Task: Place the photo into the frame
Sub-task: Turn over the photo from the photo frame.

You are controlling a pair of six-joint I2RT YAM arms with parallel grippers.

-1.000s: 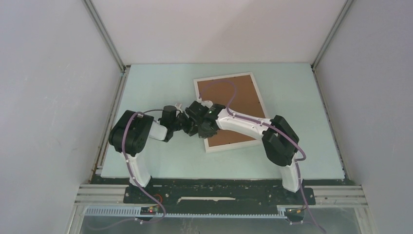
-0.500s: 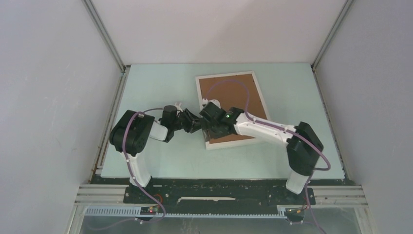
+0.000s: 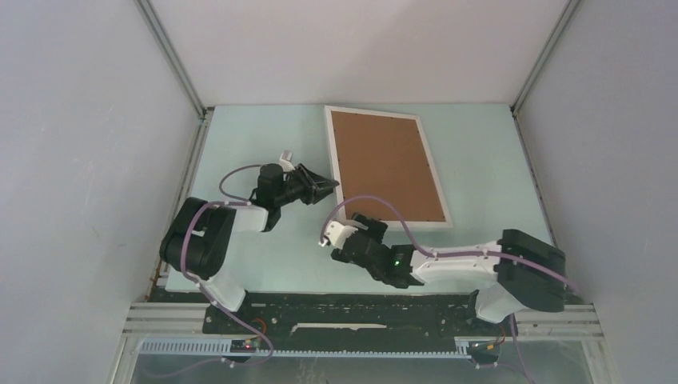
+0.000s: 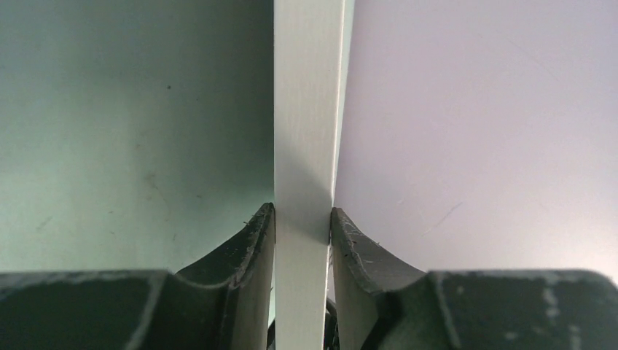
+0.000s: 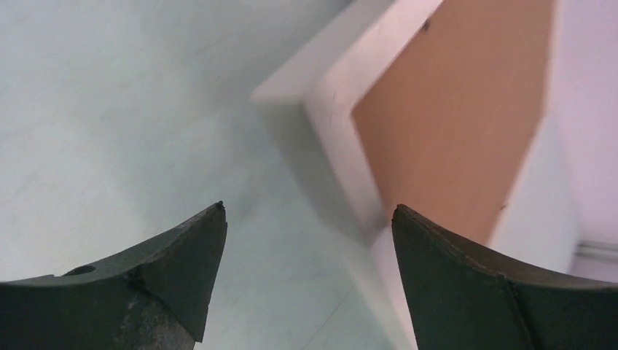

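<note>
The frame, a thin white rectangle with a narrow rim, lies back side up towards the far middle of the table, its long sides running away from the arms and skewed slightly. Its opening is filled by a plain brown backing board. Partway along its left long side the white rim is pinched between the fingers of the left gripper, and that side is raised well clear of the table.
</note>
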